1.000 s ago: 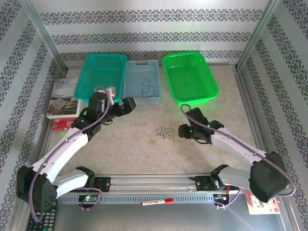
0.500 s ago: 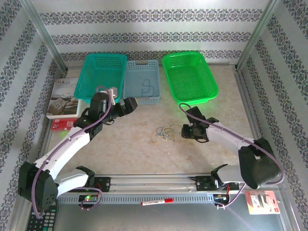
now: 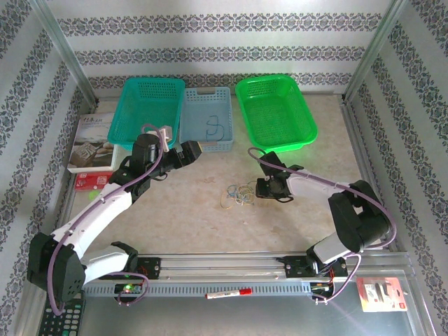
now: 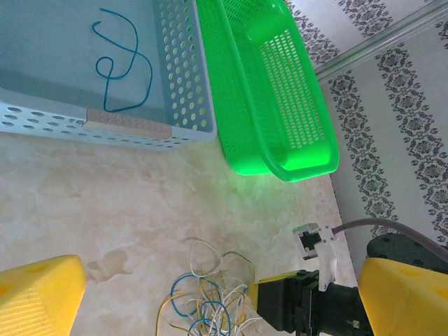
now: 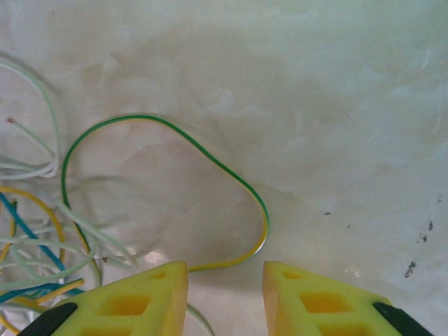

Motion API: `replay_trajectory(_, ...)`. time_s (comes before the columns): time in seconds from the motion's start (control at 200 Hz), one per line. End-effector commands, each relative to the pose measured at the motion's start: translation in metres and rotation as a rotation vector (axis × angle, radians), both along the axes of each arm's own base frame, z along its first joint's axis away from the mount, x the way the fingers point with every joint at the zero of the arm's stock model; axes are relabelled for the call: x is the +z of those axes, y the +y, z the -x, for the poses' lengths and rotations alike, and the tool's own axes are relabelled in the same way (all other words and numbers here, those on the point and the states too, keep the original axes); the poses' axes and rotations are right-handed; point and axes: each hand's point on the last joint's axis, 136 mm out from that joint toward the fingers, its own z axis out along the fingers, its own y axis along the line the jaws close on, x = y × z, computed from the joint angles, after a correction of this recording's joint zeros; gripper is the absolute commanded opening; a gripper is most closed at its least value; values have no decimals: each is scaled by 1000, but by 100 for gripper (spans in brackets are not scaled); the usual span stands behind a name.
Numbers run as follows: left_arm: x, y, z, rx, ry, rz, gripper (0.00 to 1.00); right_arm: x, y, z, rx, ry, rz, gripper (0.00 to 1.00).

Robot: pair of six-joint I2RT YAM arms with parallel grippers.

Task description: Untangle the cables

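Note:
The cables (image 3: 240,194) lie in a loose tangle of white, blue and yellow loops on the table's middle, also seen in the left wrist view (image 4: 210,301). My right gripper (image 3: 258,189) is low at the bunch's right edge. Its yellow fingers (image 5: 161,294) stand partly apart with nothing between them. A green-yellow wire (image 5: 210,150) curves just ahead of the right gripper's tips (image 5: 225,276). My left gripper (image 3: 196,149) hovers wide open above and left of the bunch (image 4: 220,280). One dark blue wire (image 3: 212,126) lies alone in the pale blue basket (image 4: 126,126).
A teal basket (image 3: 149,105), the pale blue basket (image 3: 206,145) and a green basket (image 3: 274,112) stand in a row at the back. A book (image 3: 91,143) lies at the left. A red marker (image 3: 231,294) rests on the near rail.
My right gripper has slid left up to the edge of the bunch, its arm folding back, and its jaws have narrowed a little. The left arm has hardly moved.

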Motion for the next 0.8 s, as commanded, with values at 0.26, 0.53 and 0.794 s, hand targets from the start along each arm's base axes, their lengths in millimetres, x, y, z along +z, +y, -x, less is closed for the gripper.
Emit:
replay_trajectory(0.26, 5, -9, 0, -33, -29, 20, 100, -7, -3, -2, -54, -10, 5, 29)
replay_trajectory(0.53, 7, -9, 1, -34, -35, 20, 100, -17, -4, 0, -71, 11, -11, 20)
replay_trajectory(0.794, 9, -8, 1, -27, -40, 20, 100, -18, -6, 1, -78, 10, -26, 7)
